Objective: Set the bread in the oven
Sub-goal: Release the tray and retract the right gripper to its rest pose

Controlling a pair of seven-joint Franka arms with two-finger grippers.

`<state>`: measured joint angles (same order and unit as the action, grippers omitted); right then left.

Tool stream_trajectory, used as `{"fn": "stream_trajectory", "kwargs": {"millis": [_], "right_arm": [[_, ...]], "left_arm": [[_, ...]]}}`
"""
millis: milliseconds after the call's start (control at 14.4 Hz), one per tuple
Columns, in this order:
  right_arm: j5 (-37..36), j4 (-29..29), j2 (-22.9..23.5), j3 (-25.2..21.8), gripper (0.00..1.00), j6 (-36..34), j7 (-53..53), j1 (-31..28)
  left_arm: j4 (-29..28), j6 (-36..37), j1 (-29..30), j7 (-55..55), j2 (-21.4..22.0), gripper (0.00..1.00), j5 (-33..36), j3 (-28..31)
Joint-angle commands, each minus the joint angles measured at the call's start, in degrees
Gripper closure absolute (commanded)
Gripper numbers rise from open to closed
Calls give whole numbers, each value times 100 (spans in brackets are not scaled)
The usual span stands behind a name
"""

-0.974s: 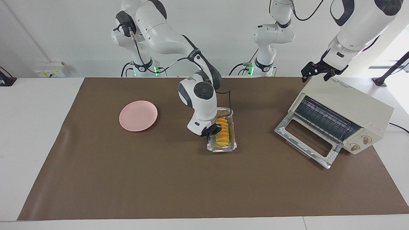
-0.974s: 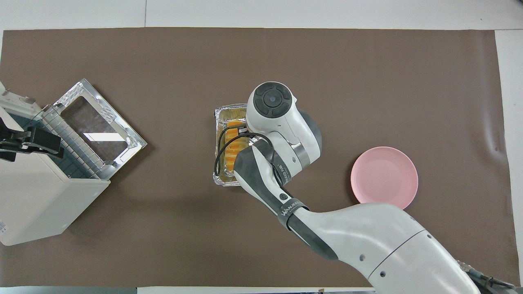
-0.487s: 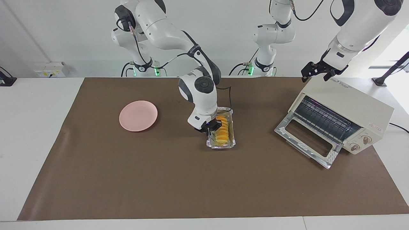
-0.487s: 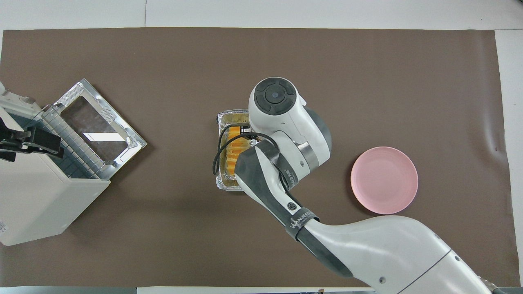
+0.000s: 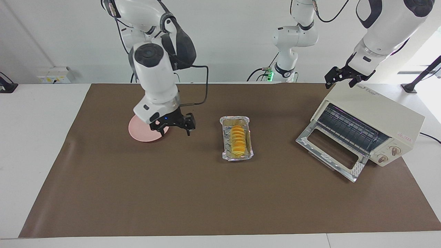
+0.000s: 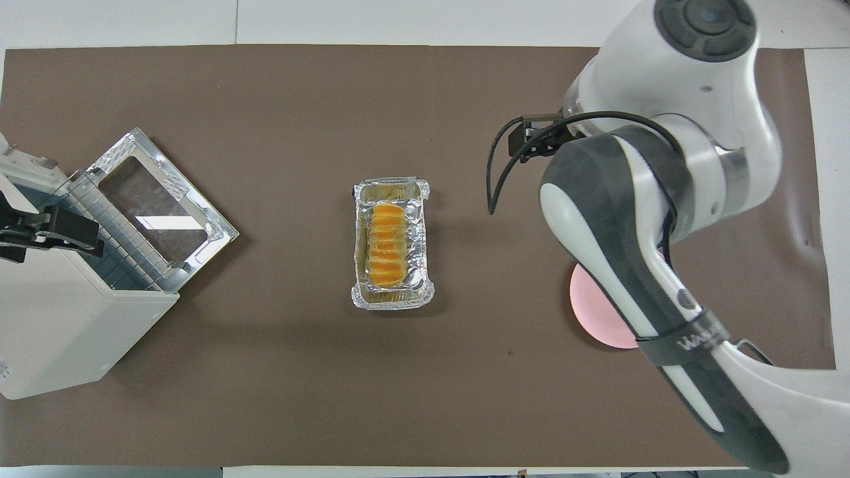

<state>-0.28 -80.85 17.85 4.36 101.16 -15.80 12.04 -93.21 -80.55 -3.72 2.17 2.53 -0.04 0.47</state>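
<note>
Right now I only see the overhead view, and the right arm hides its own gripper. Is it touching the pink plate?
Observer: No. The right gripper hangs open in the air, off to the side of the pink plate.
Operator: Is the left gripper sitting on the oven?
Observer: The left gripper waits over the oven's top; I cannot tell if it touches.
Operator: Does the oven have knobs? I can't see its front.
Observer: Yes, two knobs beside the open door.

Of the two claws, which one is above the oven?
The left claw, above the oven top; the right claw hangs empty between pink plate and foil tray.
</note>
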Motion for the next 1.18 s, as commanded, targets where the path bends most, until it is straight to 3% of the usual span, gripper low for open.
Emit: {"fn": "stream_trajectory", "kwargs": {"millis": [0, 139, 348, 557, 835, 1114], "right_arm": [[19, -123, -360, 74, 0, -253, 769, -499], [19, -132, -693, 65, 0, -849, 1411, -720], [63, -281, -1334, 65, 0, -1816, 1528, -993], [124, -509, -1740, 74, 0, -2222, 1676, -1116], [142, -1036, -1943, 101, 0, -1785, 1686, -1424], [151, -968, -1943, 83, 0, -1854, 1686, -1608]], "left_arm": [[-48, -66, 91, -6, 81, 0, -84, -55], [-48, -66, 91, -6, 81, 0, -84, -55], [-48, -66, 91, -6, 81, 0, -84, -55], [-48, -66, 82, -6, 81, 0, -84, -55], [-13, -170, -75, 11, 81, 0, -84, -82], [13, -1137, -803, 211, -33, 0, -163, -309]]}}
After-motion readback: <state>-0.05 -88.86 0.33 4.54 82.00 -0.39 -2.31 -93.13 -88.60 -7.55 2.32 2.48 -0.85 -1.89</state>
